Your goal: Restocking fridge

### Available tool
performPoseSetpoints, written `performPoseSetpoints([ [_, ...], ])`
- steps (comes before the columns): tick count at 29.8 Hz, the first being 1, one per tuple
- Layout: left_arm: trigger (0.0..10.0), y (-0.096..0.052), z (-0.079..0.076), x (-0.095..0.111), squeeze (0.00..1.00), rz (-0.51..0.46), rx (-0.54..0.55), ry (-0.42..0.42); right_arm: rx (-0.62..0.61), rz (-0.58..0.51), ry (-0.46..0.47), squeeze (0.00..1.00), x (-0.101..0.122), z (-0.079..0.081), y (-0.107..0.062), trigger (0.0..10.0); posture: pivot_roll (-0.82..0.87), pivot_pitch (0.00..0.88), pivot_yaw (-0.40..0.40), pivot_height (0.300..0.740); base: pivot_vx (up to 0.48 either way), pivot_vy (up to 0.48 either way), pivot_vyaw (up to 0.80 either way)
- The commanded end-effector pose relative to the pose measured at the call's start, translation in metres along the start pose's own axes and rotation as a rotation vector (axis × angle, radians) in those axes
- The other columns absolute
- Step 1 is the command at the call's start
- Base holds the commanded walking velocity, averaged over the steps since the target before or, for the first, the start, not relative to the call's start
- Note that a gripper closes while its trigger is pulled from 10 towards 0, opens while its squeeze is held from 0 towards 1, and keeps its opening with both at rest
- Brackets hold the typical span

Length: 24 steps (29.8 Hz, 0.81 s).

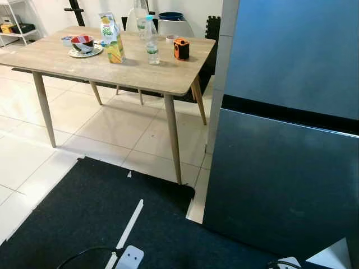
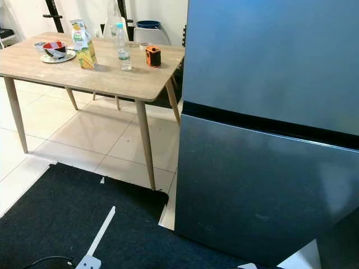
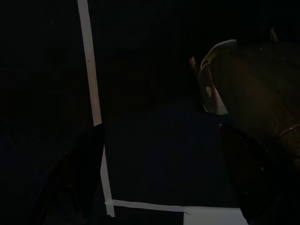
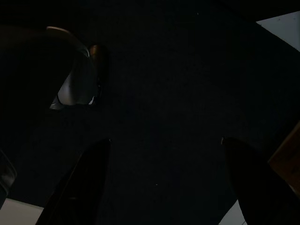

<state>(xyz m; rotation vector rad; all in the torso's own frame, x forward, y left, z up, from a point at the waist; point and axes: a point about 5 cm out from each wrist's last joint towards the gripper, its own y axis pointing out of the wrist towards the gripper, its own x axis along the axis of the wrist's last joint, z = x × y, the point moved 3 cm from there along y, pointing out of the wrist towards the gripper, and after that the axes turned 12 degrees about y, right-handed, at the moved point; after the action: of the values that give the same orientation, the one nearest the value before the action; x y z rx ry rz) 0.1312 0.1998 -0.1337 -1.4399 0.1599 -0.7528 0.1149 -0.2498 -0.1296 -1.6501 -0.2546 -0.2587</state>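
Standing shut on the right, the dark grey fridge shows a black seam between its upper and lower doors. Beside it, on pale tiles, is a wooden table carrying the groceries: a juice carton with a clear water bottle near it, and a small orange and black object close to the bottle. Farther back on the tabletop a bowl sits on a plate. A black mat with a strip of white tape covers the floor in front. Both arms hang idle over that mat; the left gripper and the right gripper each have their fingers spread wide with nothing between them, though both wrist views are very dark, so little else can be made out.
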Motion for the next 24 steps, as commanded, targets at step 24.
performPoseSetpoints([
  [24,10.0,0.003,0.023,0.051,0.00,-0.108,0.029,0.054,-0.051,-0.168,0.054,0.00,0.064,-0.017,-0.004,10.0,0.00,0.000,0.010,0.740,0.000,0.000,0.00],
])
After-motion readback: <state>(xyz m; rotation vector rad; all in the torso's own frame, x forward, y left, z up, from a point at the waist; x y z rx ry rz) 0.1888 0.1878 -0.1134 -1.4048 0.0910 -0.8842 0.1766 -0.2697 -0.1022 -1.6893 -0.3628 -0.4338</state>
